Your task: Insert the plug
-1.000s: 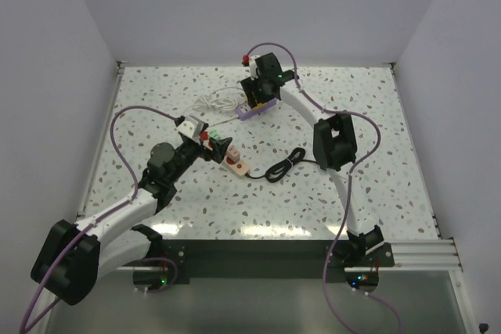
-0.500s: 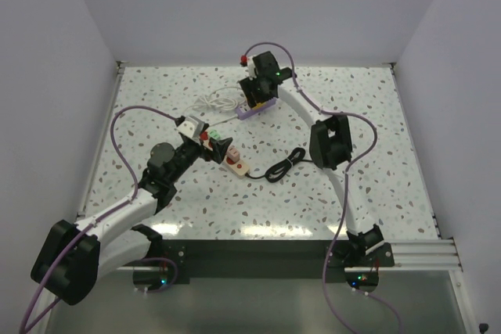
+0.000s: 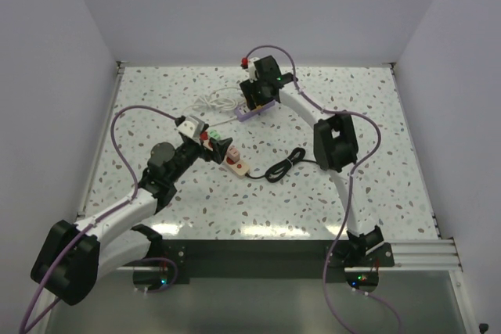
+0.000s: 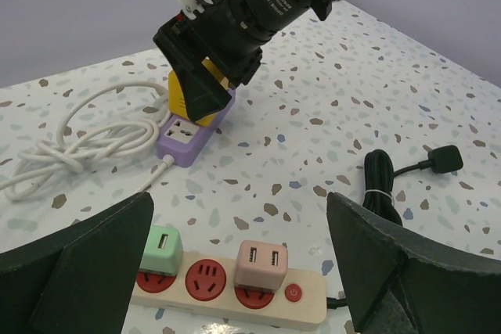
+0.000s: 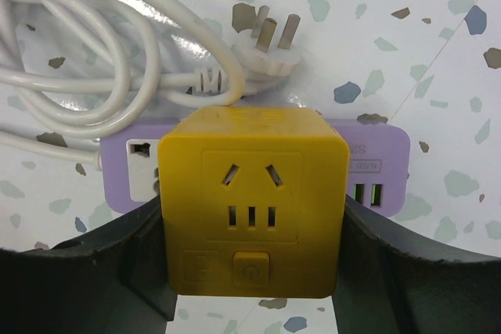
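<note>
The plug is a yellow cube adapter (image 5: 252, 201) with a socket face and a button. My right gripper (image 5: 252, 271) is shut on its two sides. It hangs right over the purple power strip (image 5: 376, 170), hiding the strip's middle; whether its prongs are in a socket stays hidden. In the left wrist view the cube (image 4: 200, 91) sits tilted at the far end of the purple strip (image 4: 188, 134). My left gripper (image 4: 239, 248) is wide open above a cream strip (image 4: 227, 299) with red sockets, holding nothing.
A green charger (image 4: 160, 249) and a pink charger (image 4: 262, 263) stand plugged into the cream strip, with one red socket free between them. The purple strip's coiled white cable (image 4: 78, 142) lies to its left. A black cord with its plug (image 4: 442, 159) lies to the right.
My right arm has shifted very slightly with the yellow cube still over the purple strip. The left arm has stayed put.
</note>
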